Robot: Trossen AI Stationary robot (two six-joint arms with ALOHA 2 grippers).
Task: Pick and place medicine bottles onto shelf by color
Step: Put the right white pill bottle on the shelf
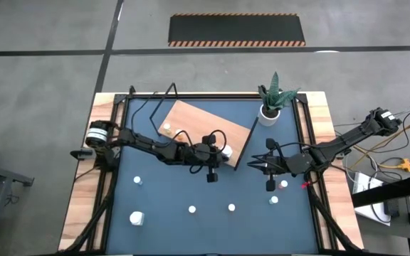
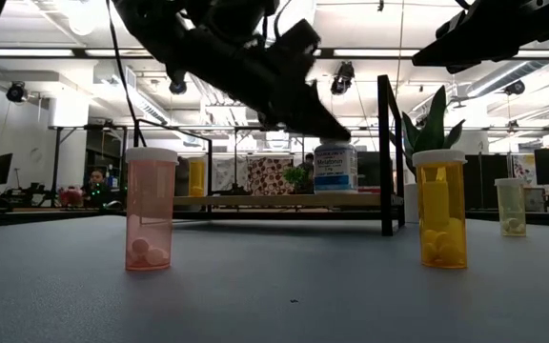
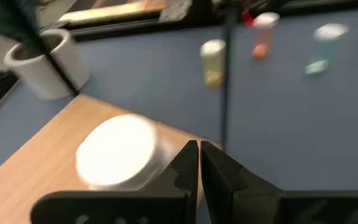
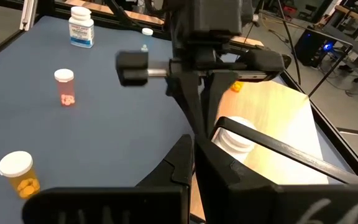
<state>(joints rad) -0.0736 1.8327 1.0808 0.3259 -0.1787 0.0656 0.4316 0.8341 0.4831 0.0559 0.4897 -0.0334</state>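
You are looking at two dark, nearly black arms built of slim links and blocky joints. Your left arm [image 1: 148,144] has a silver ringed cylinder at its base and thin black cables looping off it. Your right arm [image 1: 340,146] ends in a similar ribbed motor housing, with loose black cable beside it. The left gripper [image 3: 199,163] and the right gripper [image 4: 191,160] each have two flat, black, wedge-shaped fingers tapering to points.
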